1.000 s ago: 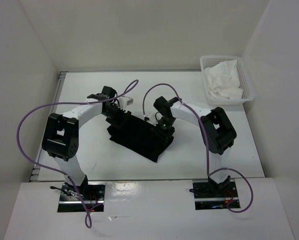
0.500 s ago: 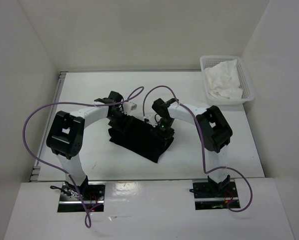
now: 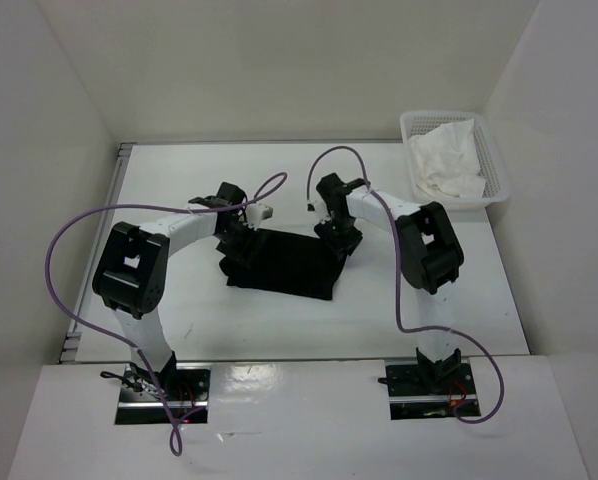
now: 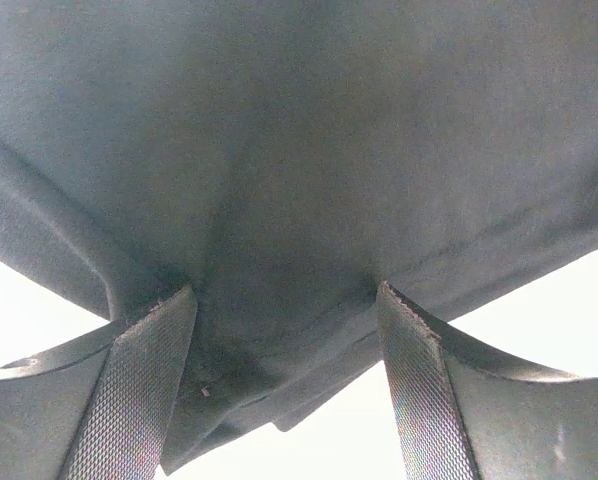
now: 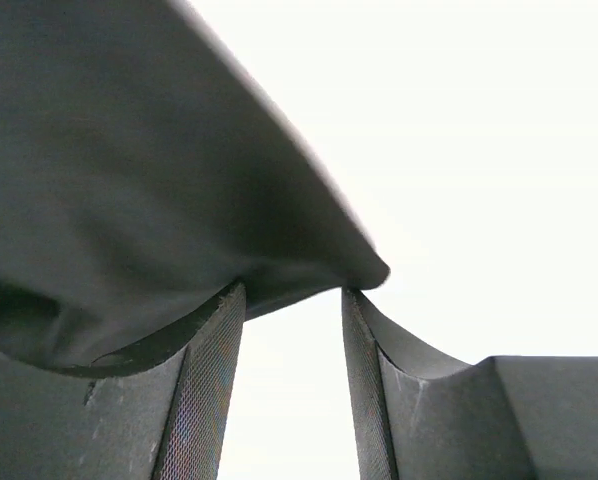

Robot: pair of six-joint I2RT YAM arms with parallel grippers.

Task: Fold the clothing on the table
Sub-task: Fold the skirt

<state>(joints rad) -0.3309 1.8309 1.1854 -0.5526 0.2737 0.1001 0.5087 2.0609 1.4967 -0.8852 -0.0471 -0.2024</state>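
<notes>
Two corners at the far edge of the clothing (image 3: 284,265) are gripped, left gripper (image 4: 284,300) wide, right gripper (image 5: 294,295) narrower; best lifted level and taut imo.

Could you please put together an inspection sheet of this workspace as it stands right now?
Surface: the white table is bare around the garment.
Job's things: the black clothing lies flat mid-table, folded into a rough rectangle.
Clutter: a white mesh basket sits at the far right corner, holding a white cloth.
Grippers: the left gripper and right gripper each have fabric between spread fingers; whether they clamp it cannot be told.
Cables: purple cables loop off both arms.
Surroundings: white walls on three sides; nothing else seen.
</notes>
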